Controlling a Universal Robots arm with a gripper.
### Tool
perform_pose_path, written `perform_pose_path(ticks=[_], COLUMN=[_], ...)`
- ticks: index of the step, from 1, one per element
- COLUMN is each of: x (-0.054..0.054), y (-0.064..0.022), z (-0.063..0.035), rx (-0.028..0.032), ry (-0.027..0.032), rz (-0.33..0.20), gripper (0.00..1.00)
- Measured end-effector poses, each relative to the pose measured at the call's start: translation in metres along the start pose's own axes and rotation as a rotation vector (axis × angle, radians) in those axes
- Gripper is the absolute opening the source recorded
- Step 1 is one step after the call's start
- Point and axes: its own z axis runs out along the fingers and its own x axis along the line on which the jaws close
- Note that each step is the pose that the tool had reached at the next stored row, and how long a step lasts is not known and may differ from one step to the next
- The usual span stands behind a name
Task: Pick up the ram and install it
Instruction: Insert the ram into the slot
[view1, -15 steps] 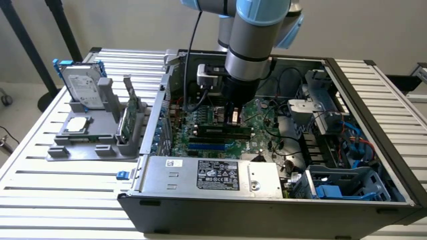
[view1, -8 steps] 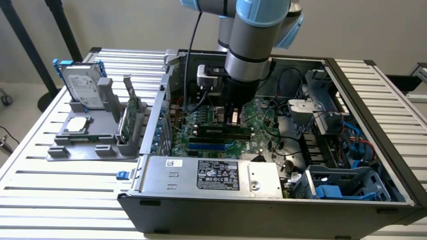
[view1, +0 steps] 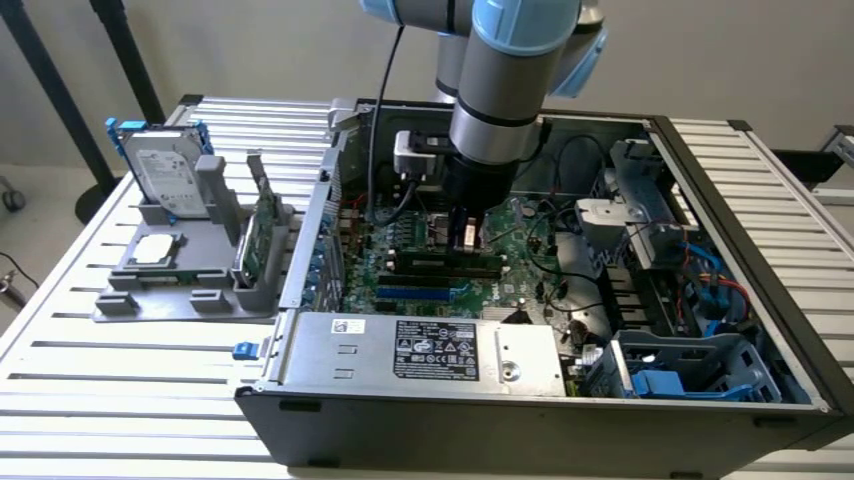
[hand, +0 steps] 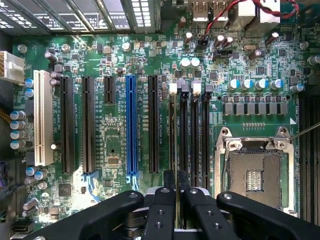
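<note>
Ram: you see the ram (hand: 172, 131) edge-on in the wrist view, a thin stick standing in the first of the four memory slots (hand: 194, 131), running down to the fingertips.
Jaws: your gripper (hand: 176, 185) has its jaws drawn narrow, the two black fingers (hand: 163, 205) slightly open around the ram's upper edge.
Gripper in the exterior view: you find the gripper (view1: 466, 232) reaching straight down into the open computer case (view1: 534, 405), its tip just above the motherboard (view1: 441, 262).
Motherboard: beside the ram you see a blue expansion slot (hand: 131, 125), black slots on either side of it, a white slot (hand: 43, 117), and the bare CPU socket (hand: 254, 175).
Desk: the case lies on the slatted desk (view1: 120, 380).
Holder: toward the exterior view's left, a grey holder (view1: 180, 285) carries a silver hard drive (view1: 171, 178) and a green card (view1: 260, 225).
</note>
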Motion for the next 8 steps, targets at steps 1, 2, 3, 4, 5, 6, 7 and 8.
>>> perform_pose_path(ticks=[1, 2, 3, 4, 5, 6, 7, 8], x=[0.0, 0.0, 0.0, 0.0, 0.0, 0.0, 0.0, 0.0], y=[0.0, 0.0, 0.0, 0.0, 0.0, 0.0, 0.0001, 0.0002], z=[0.0001, 0.0001, 0.0001, 0.0001, 0.0002, 0.0, -0.0006, -0.002], rx=[0.0, 0.0, 0.0, 0.0, -0.0001, -0.0001, -0.0002, -0.0002], ry=[0.0001, 0.0001, 0.0, 0.0, -0.0001, -0.0002, -0.0002, -0.0004], rz=[0.0, 0.0, 0.0, 0.0, 0.0, 0.0, 0.0, 0.0], gripper=[0.14, 0.14, 0.14, 0.15, 0.15, 0.15, 0.22, 0.22])
